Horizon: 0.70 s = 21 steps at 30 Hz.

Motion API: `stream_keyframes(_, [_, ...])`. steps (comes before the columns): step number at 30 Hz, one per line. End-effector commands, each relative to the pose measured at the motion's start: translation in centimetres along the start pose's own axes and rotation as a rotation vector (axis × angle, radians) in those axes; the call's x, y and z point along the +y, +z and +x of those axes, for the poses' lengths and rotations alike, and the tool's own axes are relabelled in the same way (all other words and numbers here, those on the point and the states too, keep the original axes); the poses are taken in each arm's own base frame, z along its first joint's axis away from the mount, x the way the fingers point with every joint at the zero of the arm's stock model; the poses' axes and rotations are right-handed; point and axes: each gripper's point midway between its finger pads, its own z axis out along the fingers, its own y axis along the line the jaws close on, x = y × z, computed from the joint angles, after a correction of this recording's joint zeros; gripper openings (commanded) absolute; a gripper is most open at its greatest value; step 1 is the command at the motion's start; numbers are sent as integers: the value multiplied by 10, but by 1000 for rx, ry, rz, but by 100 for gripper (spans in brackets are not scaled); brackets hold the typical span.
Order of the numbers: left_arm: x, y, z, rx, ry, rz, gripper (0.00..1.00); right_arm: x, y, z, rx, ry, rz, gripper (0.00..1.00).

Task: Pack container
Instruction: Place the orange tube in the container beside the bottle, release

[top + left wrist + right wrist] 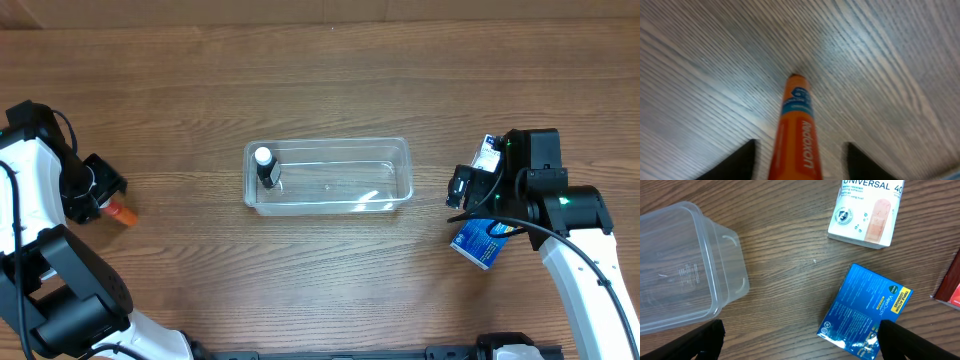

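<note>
The clear plastic container (pixel 390 150) lies mid-table with a small dark bottle with a white cap (pixel 266 167) standing in its left end. My left gripper (pixel 104 200) is at the far left, open, its fingers (pixel 800 152) on either side of an orange tube (pixel 797 115) that stands upright on the wood, with gaps on both sides. The tube's tip also shows in the overhead view (pixel 123 213). My right gripper (pixel 462 190) is open wide and empty (pixel 802 337), above bare table between the container's right end (pixel 685 265) and a blue box (pixel 865 310).
A white plaster box (pixel 867 210) lies beyond the blue box (pixel 483 243), partly under the right arm in the overhead view (pixel 488 152). A red item (pixel 950 287) shows at the right edge of the right wrist view.
</note>
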Motion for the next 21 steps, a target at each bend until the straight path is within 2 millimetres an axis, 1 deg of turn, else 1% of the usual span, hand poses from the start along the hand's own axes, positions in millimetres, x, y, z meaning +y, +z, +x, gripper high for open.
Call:
stream_keyframes(1, [5,4,1,5,11,-44,37,3,-6,-9,-30,5,-9,100])
stream_keyframes(4, [6,4,2,10,11,-46,23,3,-6,-9,-30,5,-9,100])
stream_keyframes(5, [6,4,3,13,11,-48,21,3,-6,-9,-30,5,-9,100])
stream_keyframes(6, [6,4,5,18,12,-48,15,3,-6,-9,-30,5,-9,100])
stream_keyframes(7, [7,3,6,22,11,-49,5,3,-6,-9,-30,5,-9,100])
stream_keyframes(9, [7,-2,11,34,-14,-48,4,3,-6,-9,-30,5,-9,100])
stream_keyframes(11, [-2,-15,17,27,-4,-3,4,3,-6,-9,-30,5,-9,100])
stream_keyframes(13, [-21,-43,27,-29,69,61,4,3,-6,-9,-30,5,-9,100])
stream_keyframes(14, [-36,-61,37,-68,129,100,4,2,-6,-9,-30,5,-9,100])
stream_keyframes(15, [-48,-74,47,-97,188,135,4,3,-6,-9,-30,5,-9,100])
stream_keyframes(16, [-66,-93,64,-129,266,188,4,3,-6,-9,-31,5,-9,100])
stream_keyframes(18, [-95,-123,99,-188,388,264,4,3,-6,-9,-31,5,-9,100])
stream_keyframes(20, [-116,-141,127,-242,469,301,4,3,-6,-9,-31,5,-9,100])
stream_keyframes(21, [-124,-146,139,-253,495,305,4,3,-6,-9,-31,5,-9,100])
